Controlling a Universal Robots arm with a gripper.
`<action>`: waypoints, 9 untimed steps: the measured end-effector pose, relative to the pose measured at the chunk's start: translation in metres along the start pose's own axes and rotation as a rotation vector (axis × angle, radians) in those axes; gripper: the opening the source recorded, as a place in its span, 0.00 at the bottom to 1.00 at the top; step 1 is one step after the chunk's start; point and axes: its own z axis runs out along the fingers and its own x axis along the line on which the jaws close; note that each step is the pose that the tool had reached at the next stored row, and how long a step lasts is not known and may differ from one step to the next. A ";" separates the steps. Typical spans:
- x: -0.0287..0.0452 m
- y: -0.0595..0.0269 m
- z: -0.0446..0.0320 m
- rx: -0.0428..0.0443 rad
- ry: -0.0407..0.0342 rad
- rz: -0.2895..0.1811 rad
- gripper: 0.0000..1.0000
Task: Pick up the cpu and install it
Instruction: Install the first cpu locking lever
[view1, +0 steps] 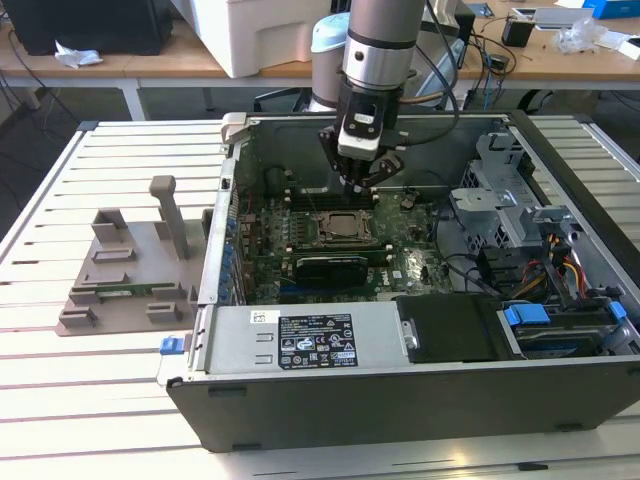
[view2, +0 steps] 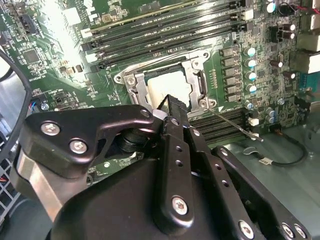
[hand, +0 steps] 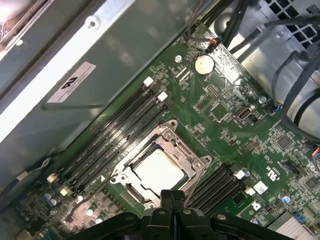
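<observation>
The exterior view shows one open computer case (view1: 400, 400) on one slatted table (view1: 60, 400), holding one green motherboard (view1: 400, 265). One robot arm (view1: 380, 40) carries one gripper (view1: 361, 183) with two fingers (hand: 166, 198).

The board has one metal-framed socket (hand: 172, 131) with one cpu (hand: 159, 167) in it and two banks of memory slots (hand: 112, 135), one on each side of the socket; the slots per bank cannot be counted surely. There is also one coin cell (hand: 202, 64).

At the left of the exterior view lies one grey fixture (view1: 125, 270) with one upright post (view1: 170, 215) and one green memory stick (view1: 110, 292).
</observation>
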 end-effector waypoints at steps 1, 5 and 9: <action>0.0000 0.0000 0.0000 0.0004 -0.0016 -0.017 0.11; 0.0000 0.0000 0.0000 0.0016 -0.0054 -0.058 0.11; 0.0000 0.0000 0.0000 0.0027 -0.0098 -0.105 0.11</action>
